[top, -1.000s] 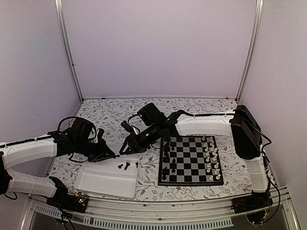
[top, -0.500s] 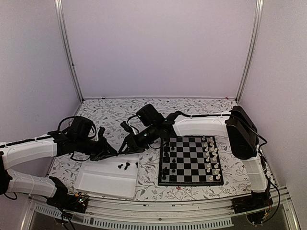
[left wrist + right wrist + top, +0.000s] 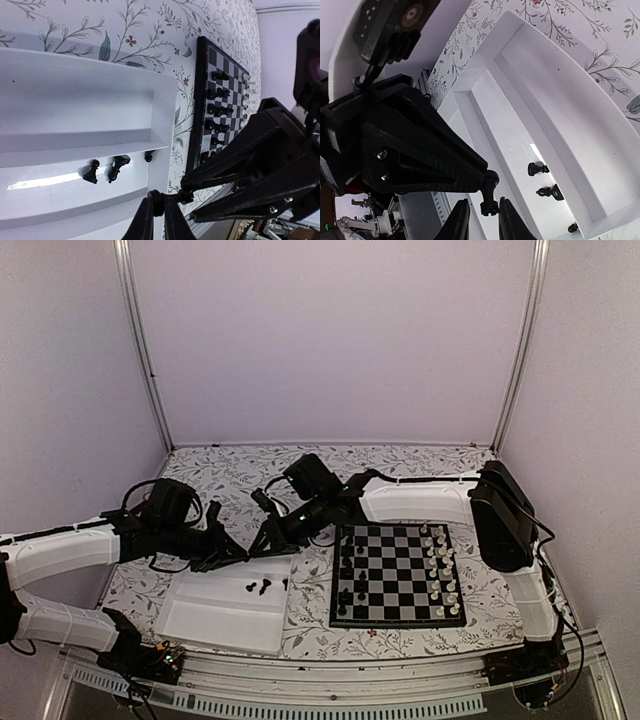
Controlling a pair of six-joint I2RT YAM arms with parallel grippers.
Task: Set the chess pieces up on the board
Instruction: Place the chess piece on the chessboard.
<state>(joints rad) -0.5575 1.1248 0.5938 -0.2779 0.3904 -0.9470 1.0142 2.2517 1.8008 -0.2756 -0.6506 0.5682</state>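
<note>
A small black chess piece (image 3: 489, 195) with a round head hangs in the air over the far edge of the white tray (image 3: 215, 622), toward its right corner. The left gripper (image 3: 159, 204) is pinched tight on the piece's head, its fingers meeting in a point. The right gripper (image 3: 482, 204) faces it tip to tip, and its two fingers (image 3: 459, 222) stand narrowly apart, one on each side of the piece's lower end. Whether they already touch the piece I cannot tell.

Below, three more black pieces (image 3: 262, 586) lie inside the tray, close to its right edge. Two are side by side and the third is a little nearer that edge.

The board (image 3: 395, 580) lies flat just to the right of the tray, on the right half of the table (image 3: 230, 475), near its front edge. Black pieces (image 3: 350, 570) stand on the two columns along the board's left edge. White pieces (image 3: 440, 575) stand on the two columns along its right edge, and the squares between them are bare.

The table top has a leaf and flower pattern. Both arms reach in over it: the left from the left side, and the right bent across from the right, behind the board.
</note>
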